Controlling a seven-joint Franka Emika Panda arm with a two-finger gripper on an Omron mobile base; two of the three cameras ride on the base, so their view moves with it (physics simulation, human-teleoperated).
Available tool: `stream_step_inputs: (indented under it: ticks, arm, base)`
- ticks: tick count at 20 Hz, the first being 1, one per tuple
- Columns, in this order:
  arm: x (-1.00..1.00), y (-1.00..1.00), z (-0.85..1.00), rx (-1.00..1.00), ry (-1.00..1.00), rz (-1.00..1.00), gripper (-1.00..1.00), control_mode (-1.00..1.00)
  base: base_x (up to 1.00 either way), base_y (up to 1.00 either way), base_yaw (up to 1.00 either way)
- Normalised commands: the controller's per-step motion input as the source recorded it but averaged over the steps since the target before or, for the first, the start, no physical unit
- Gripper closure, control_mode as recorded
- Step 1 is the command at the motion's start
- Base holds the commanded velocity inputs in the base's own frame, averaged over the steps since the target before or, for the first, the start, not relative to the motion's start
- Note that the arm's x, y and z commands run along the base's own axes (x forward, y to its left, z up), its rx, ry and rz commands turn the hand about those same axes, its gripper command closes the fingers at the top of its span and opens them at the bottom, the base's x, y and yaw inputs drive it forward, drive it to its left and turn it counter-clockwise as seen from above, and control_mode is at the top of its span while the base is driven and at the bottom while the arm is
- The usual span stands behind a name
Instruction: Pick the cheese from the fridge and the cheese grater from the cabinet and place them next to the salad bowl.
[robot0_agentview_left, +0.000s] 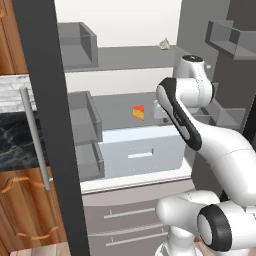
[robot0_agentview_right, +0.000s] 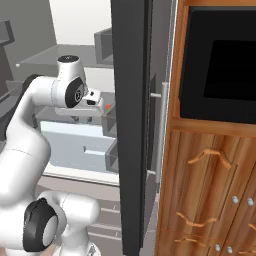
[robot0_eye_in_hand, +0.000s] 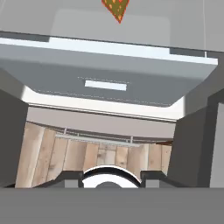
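While fridge (robot0_agentview_left: 150, 60) stands open for access: cheese (robot0_agentview_left: 138, 112) resting free on middle shelf above pale drawer (robot0_agentview_left: 142, 152); gripper nearby, jaw state indeterminable, holding nothing evident.

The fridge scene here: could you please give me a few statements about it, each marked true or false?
1. The fridge stands open. True.
2. The cheese lies on a grey shelf above the pale drawer. True.
3. The gripper is shut on the cheese. False: in the hand view the cheese sits far off at the top edge, unheld.
4. The pale lump lies beside the cheese on the same shelf. False: it sits one shelf higher.
5. The pale drawer is pulled fully out. False: it looks closed.
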Motion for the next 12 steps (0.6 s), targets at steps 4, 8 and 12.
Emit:
stream_step_inputs:
  ticks: [4, 8, 12]
  arm:
    - [0.0, 0.02, -0.01, 0.0, -0.15, 0.0, -1.0, -1.0]
    - [0.01, 0.14, -0.08, 0.0, -0.28, 0.0, -1.0, -1.0]
    - [0.01, 0.01, -0.08, 0.0, -0.25, 0.0, -1.0, -1.0]
  base:
    - [0.0, 0.0, 0.0]
    - [0.0, 0.0, 0.0]
    - [0.0, 0.0, 0.0]
